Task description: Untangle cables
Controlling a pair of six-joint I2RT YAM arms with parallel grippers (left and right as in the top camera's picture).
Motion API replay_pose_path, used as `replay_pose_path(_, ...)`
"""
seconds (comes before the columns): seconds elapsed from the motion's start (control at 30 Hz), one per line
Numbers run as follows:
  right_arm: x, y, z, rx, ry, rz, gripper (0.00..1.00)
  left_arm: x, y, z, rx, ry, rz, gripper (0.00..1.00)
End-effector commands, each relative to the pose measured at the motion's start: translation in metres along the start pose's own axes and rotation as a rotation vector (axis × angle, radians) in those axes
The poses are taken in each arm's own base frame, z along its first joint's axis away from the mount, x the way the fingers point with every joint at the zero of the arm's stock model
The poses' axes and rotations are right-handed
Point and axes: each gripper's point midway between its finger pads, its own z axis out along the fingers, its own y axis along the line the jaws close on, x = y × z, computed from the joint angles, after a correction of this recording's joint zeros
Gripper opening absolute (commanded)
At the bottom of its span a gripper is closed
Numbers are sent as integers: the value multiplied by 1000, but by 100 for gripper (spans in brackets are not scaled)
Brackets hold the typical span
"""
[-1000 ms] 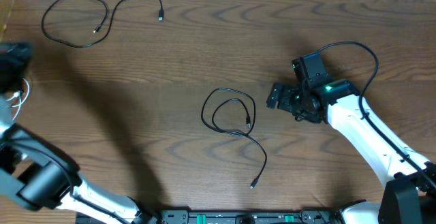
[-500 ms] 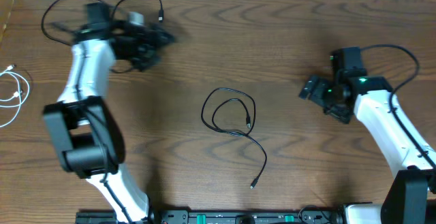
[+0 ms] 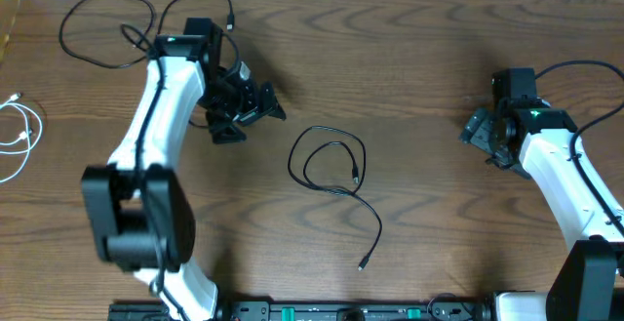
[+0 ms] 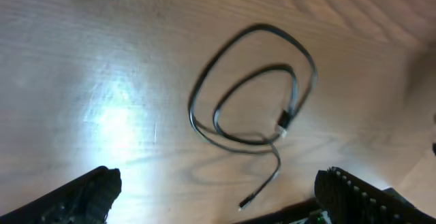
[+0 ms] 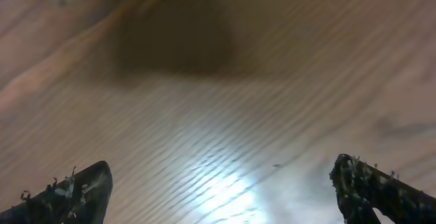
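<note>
Black cable (image 3: 331,170): looped at desk (image 3: 439,48) centre; likely light, limp.
Hold: best at its near plug end (image 3: 363,262).
Left hand (image 3: 252,116): fingers apart, empty, far-left of loop.
Right hand (image 3: 481,131): apart, empty.

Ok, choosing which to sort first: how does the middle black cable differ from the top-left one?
The middle cable coils in a tight double loop; the top-left cable spreads wider. The middle cable lies fully visible; the top-left cable is partly hidden by the left arm. Both are thin and black.
</note>
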Motion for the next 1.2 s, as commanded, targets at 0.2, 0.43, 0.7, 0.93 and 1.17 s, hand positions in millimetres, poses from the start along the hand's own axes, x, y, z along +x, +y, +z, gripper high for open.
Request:
replay_pose_path(0.2, -6, -4, 1, 24, -27, -13, 99, 58, -31, -109, 27, -297, 175, 97)
replay_pose_path(0.43, -3, 0, 1, 2, -11, -13, 99, 93, -14, -112, -48, -268, 161, 98)
replay_pose_path(0.7, -3, 0, 1, 2, -11, -14, 99, 97, -12, -47, -43, -173, 123, 98)
replay_pose_path(0.93, -3, 0, 1, 2, -12, -14, 99, 68, -7, 5, -74, -203, 89, 93)
replay_pose_path(1.17, -3, 0, 1, 2, -12, -14, 99, 50, 10, 58, -177, -120, 18, 93)
